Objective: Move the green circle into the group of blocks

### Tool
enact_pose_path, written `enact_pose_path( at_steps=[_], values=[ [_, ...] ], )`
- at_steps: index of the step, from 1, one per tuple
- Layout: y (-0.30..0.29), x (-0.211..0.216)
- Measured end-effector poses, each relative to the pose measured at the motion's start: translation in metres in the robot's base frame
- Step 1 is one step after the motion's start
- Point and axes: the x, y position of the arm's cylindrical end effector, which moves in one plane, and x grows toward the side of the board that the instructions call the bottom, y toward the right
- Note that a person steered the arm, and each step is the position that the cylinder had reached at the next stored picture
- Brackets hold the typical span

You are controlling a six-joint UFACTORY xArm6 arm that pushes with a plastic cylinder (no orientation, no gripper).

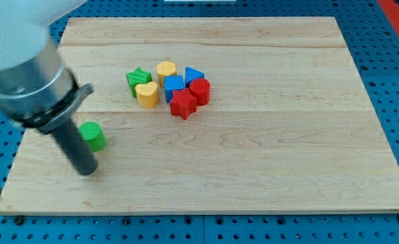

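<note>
The green circle lies alone on the wooden board, at the view's left. My tip rests on the board just below and slightly left of it, close to or touching its lower edge. The group sits up and to the right, near the board's middle top: a green star, a yellow heart, a yellow hexagon, a blue cube, a blue triangle, a red cylinder and a red star.
The arm's large grey body fills the view's upper left and hides part of the board's left edge. A blue pegboard surface surrounds the board.
</note>
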Motion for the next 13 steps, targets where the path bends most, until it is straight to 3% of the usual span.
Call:
enact_pose_path(
  at_steps=[1,2,3,4,5,6,7,9,11,12,13],
  values=[
    [0.009,-0.036],
    [-0.012,-0.012],
    [-0.047,-0.02],
    [-0.02,-0.064],
    [0.035,-0.066],
    [0.049,-0.067],
    [0.002,-0.071],
    [0.038,-0.087],
    [0.033,-0.129],
    [0.002,-0.096],
    [0.031,-0.062]
  ],
)
